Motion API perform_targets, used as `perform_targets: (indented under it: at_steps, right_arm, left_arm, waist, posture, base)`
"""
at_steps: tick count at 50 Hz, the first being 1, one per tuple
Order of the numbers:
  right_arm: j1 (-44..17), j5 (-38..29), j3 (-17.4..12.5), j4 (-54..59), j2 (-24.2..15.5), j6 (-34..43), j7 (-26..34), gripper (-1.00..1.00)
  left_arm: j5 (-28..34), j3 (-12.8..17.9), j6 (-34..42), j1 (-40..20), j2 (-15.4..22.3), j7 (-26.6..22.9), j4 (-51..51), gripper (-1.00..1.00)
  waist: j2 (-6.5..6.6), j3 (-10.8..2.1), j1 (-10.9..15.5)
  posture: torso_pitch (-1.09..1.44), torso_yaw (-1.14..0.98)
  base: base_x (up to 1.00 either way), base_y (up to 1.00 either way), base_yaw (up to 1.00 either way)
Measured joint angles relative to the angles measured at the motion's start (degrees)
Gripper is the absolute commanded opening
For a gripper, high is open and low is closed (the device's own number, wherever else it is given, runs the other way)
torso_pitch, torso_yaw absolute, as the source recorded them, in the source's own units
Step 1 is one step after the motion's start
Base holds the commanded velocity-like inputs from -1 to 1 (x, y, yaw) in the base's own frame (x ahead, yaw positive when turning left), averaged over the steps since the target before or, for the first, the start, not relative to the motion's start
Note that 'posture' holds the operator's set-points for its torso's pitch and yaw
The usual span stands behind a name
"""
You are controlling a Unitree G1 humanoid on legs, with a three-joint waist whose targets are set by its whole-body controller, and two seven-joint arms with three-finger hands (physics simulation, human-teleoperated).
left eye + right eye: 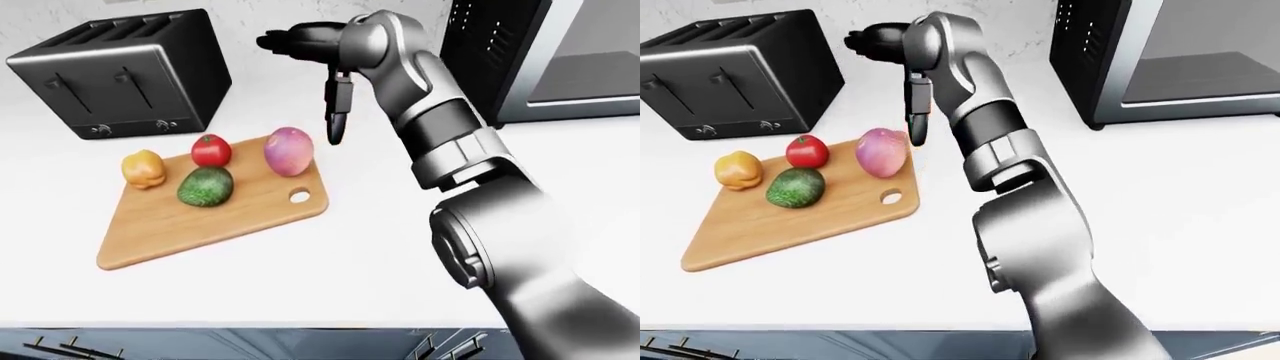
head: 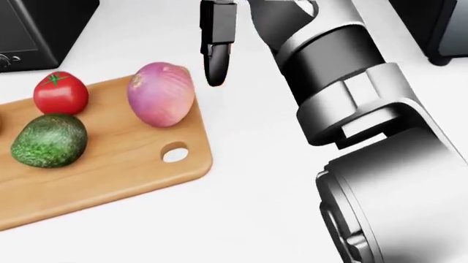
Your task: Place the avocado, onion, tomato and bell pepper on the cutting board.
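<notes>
Right robot hand [image 1: 337, 112], dark fingers apart and empty, hangs above the white worktop [image 1: 380, 247], up-right of the pinkish-purple onion [image 1: 288, 151] standing upright on the wooden cutting board [image 1: 200, 221] beside red tomato [image 1: 211, 150], green avocado [image 1: 205, 186] and yellow-orange bell pepper [image 1: 144, 168].

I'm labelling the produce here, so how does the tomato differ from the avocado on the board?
The tomato is bright red, smooth and glossy with a green stem cap; the avocado is dark green and bumpy. The tomato is round and the smaller of the two; the avocado is an elongated oval lying on its side. In the left-eye view the tomato sits above the avocado. Both rest on the wooden cutting board, untouched by any hand.
</notes>
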Motion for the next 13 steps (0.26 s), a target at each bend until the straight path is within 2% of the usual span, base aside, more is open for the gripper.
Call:
perform_targets:
  at_steps: [13]
  right_arm:
    - [-1.77,1.14,-2.41,-6.25,-8.65,-0.92,10.37,1.00]
  left_arm:
    - [-0.43,-0.33,0.66,-0.64,1.05,0.21,0.25,1.00]
  waist:
    - [-0.36,0.30,-0.14]
  posture:
    - [0.00,0.00]
  base:
    - [0.00,0.00,0.00]
